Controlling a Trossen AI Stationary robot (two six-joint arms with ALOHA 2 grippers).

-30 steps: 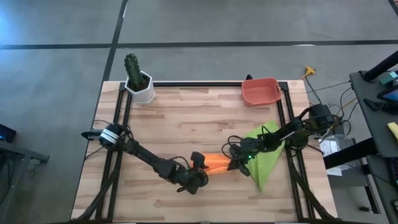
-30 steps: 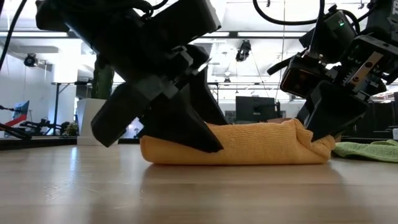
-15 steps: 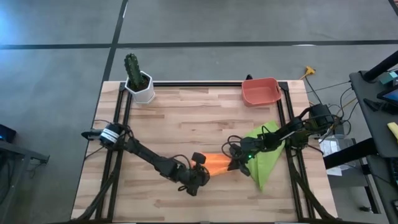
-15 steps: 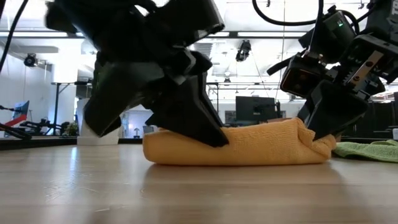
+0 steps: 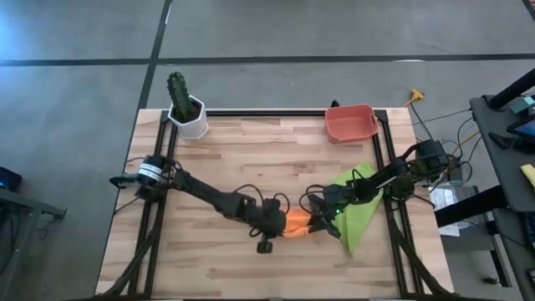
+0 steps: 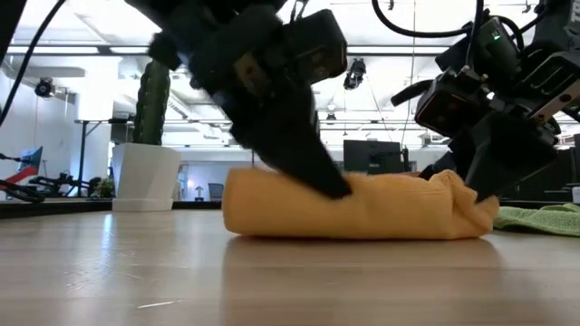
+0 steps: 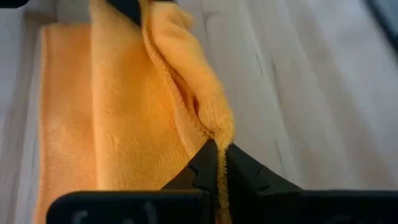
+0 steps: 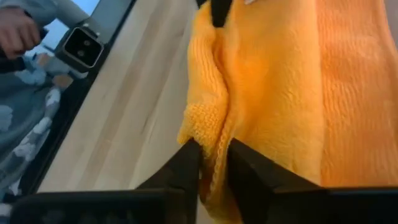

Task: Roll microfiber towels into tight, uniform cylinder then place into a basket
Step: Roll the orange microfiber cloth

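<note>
Your left gripper (image 5: 284, 224) pinches shut on the fuzzy, bright orange microfiber towel roll (image 6: 358, 206) at six o'clock. Your right gripper (image 5: 313, 222) pinches its other end, jaws slightly apart around a fold. The roll's middle shows only between them from above.

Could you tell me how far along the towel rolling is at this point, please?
Done: the orange towel lies rolled into a thick bundle on the table.

In hand: the left gripper is shut on one end's edge, and the right gripper has the other end's edge between its fingers.

Left: the roll is not yet in the red basket, which looks empty, and the green towel still lies unrolled.
</note>
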